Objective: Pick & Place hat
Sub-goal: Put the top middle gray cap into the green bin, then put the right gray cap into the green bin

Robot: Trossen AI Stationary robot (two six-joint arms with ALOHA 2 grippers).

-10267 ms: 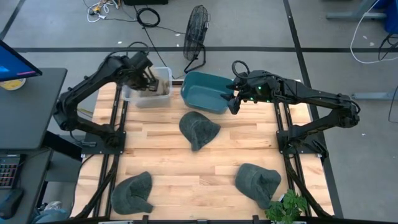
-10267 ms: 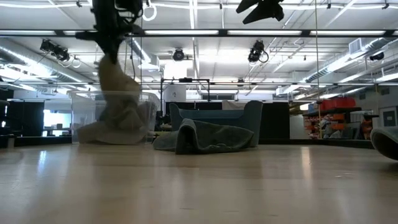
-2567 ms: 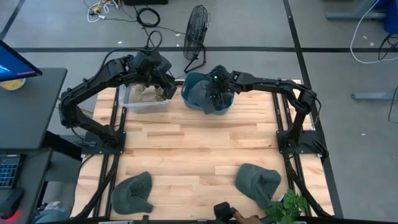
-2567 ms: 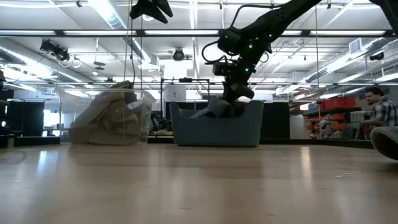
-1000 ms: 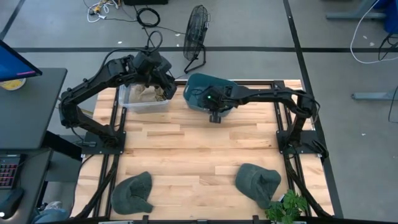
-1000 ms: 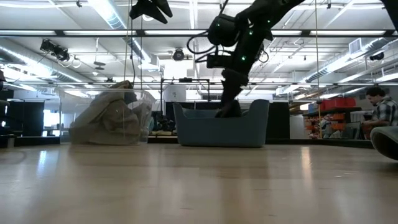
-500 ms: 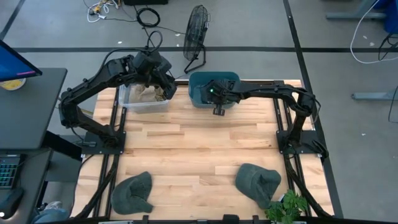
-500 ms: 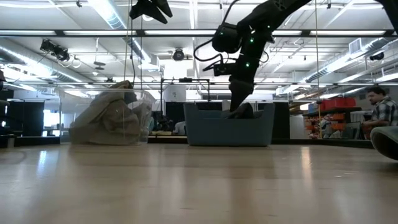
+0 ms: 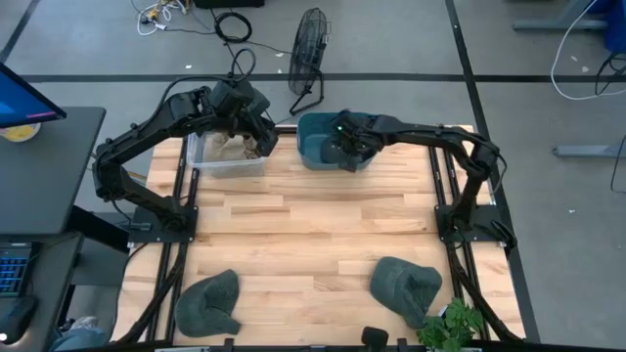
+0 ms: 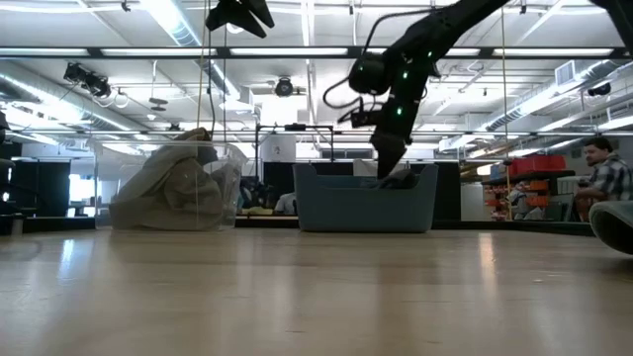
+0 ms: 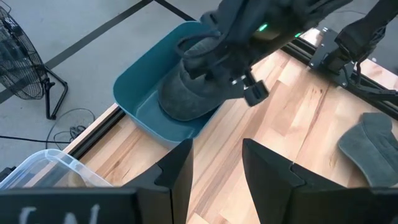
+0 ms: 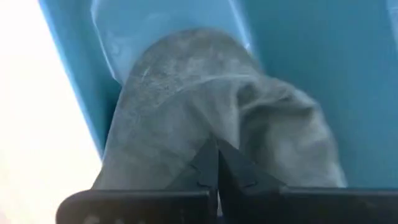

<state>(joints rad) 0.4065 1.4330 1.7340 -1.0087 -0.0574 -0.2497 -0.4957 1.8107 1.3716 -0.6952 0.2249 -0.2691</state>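
A teal bin (image 9: 315,132) stands at the table's far edge with a grey hat (image 11: 193,87) inside it. My right gripper (image 12: 217,149) reaches down into this bin, shut, its tips at the hat; in the low view (image 10: 391,168) they dip below the rim. My left gripper (image 11: 217,168) hovers open and empty over the clear bin (image 9: 220,156), which holds a tan hat (image 9: 230,147). Two more grey hats lie flat near the near edge, one left (image 9: 208,301), one right (image 9: 405,286). My right gripper has its shut fingertips (image 12: 208,158) against the crown of the grey hat (image 12: 186,106), coming from above and slanting down into the bin. The hat lies on the bin's floor and against its wall. Whether any cloth is caught between the tips I cannot tell.
A floor fan (image 9: 308,44) stands beyond the far edge. A green plant (image 9: 450,328) sits at the near right corner. A person (image 10: 603,168) shows in the room at the right. Bare wood lies between the bins and the near hats.
My right gripper, shut, has gone down into the teal bin. The bin has turned from askew to square with the far edge and slid a little to the right, and the hat has gone from the table into it.
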